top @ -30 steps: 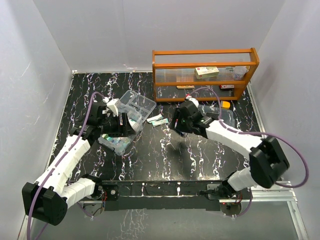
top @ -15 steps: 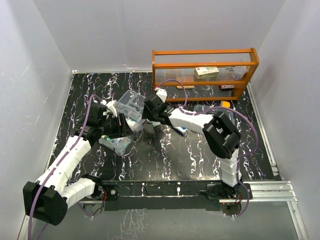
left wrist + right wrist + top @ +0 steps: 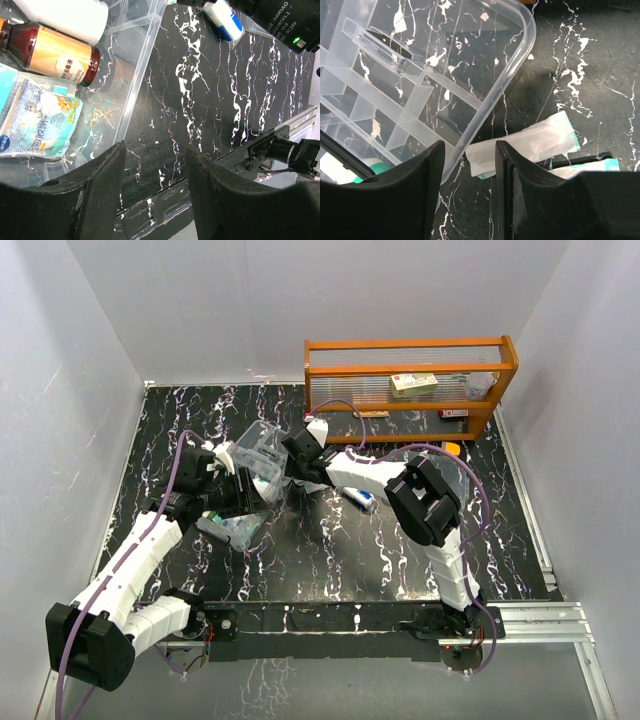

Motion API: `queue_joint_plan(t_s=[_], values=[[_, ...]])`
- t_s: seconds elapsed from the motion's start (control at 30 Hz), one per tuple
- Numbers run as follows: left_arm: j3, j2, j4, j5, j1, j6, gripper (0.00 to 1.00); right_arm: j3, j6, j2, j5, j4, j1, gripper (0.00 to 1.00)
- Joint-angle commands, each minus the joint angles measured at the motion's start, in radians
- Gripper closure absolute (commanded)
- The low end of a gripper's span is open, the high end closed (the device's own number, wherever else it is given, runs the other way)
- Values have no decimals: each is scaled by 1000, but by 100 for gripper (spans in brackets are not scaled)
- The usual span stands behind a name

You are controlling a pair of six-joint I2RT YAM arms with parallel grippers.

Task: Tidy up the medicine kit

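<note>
Right wrist: right gripper spread, nothing clamped; divided tray of the medicine kit just beyond the fingertips, rim entering the gap; two white packets beside it. Left wrist: left gripper spread too, box wall at one fingertip; inside, one brown bottle, one white bottle, one sachet. Likely light, stiff, slick: pinch the rim, not a panel
</note>
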Motion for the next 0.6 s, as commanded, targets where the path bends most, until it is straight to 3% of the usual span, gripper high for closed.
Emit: queue_joint_plan(t_s=[0.0,0.57], values=[[31,-30,-50,-21,-1,10,50,27,-22,-7,8,-18,-3,60],[136,-52,-106,-99,-1,58,44,-272,7,-236,-34,-112,-3,69]])
